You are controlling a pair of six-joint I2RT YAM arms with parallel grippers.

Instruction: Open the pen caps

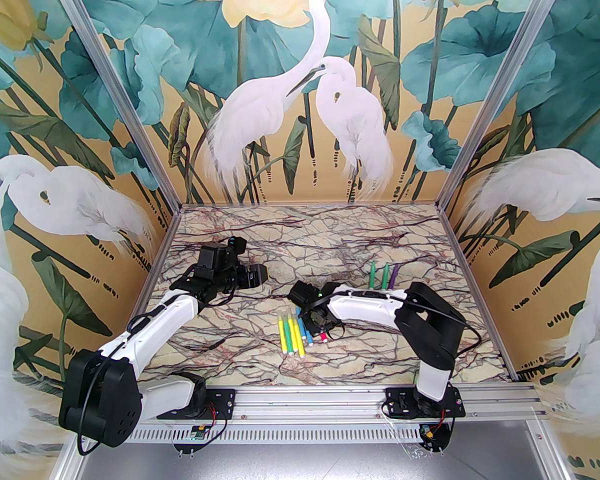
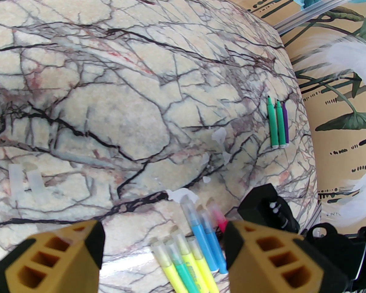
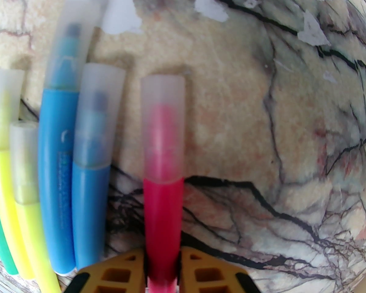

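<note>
Pink pen point(image 3: 163, 212), cap point(image 3: 162, 127) on, pinched by right hand point(image 3: 162, 256).

Pink pen point(image 3: 163, 218), dark-veined cream table point(image 3: 231, 102)

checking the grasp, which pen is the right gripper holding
The pink pen, held in the right gripper; the blue pens and yellow pens beside it lie free.
</note>
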